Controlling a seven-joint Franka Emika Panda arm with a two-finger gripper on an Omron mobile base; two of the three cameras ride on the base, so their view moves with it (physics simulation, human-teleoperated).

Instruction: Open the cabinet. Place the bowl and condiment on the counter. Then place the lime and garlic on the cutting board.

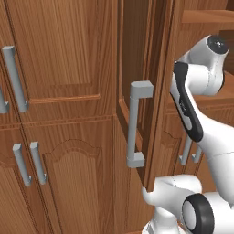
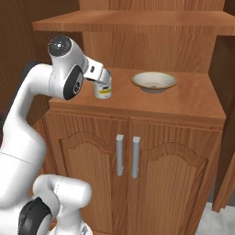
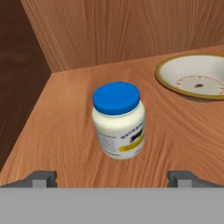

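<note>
Standing upright on cabinet ledge (image 2: 193,98): condiment (image 3: 118,120), bowl (image 3: 197,78) beside; hand (image 3: 112,177) spread wide, empty.

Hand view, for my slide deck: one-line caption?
Open hand approaches the blue-lidded jar on the wooden ledge, bowl beside it.

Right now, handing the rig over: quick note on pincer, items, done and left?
Pincer: open, empty, lined up just short of the condiment jar.
Cabinet door: open.
Jar and bowl both stand apart on the cabinet's wooden ledge, jar upright with its blue lid on.
Done: cabinet opened.
Left: jar and bowl to the counter, then lime and garlic to the cutting board.
</note>
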